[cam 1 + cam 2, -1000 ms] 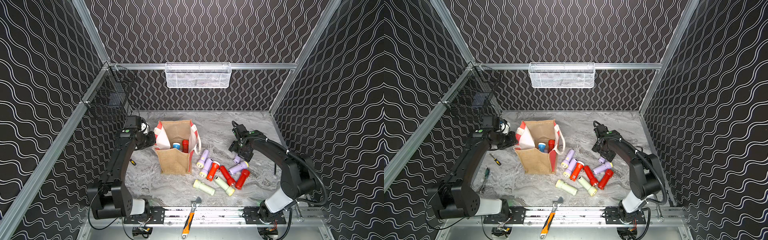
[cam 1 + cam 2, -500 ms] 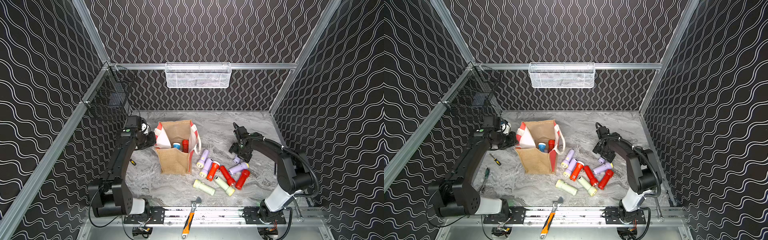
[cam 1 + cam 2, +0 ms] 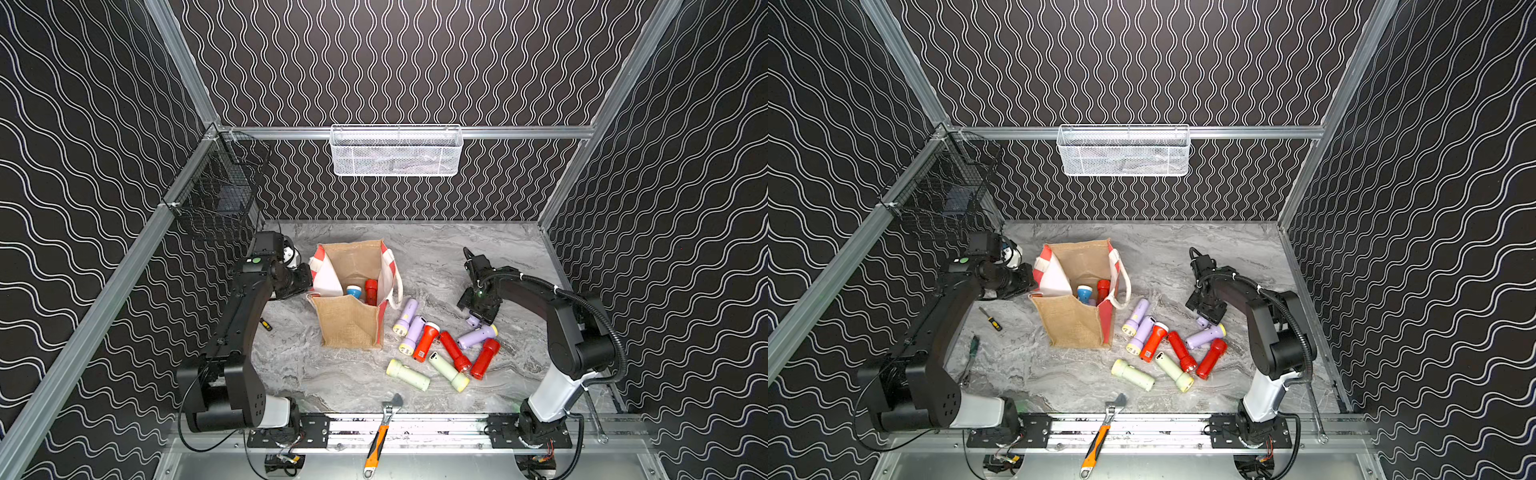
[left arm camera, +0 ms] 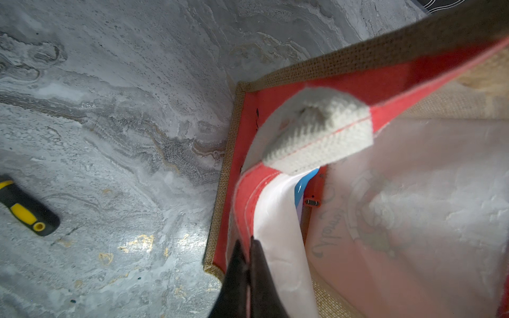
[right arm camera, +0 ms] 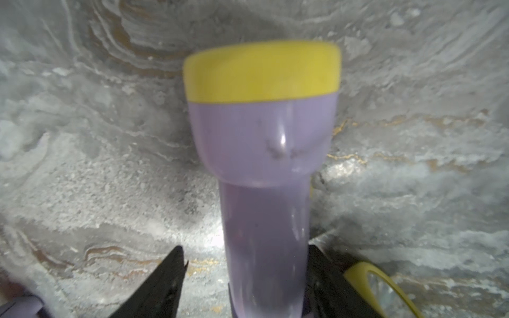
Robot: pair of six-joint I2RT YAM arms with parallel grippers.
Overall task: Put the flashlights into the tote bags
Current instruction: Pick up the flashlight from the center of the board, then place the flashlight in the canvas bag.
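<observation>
The lilac flashlight (image 5: 264, 154): smooth glossy plastic, yellow rim duller. My right gripper (image 5: 245, 250): matt black fingers. The tote bag (image 4: 358, 55): coarse woven burlap, red cloth panels, ribbed white webbing, smooth pale lining. The table (image 4: 110, 110): marbled, slightly glossy.

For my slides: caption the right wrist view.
Right gripper straddles a lilac, yellow-rimmed flashlight on the marble tabletop, jaws not yet closed.
</observation>
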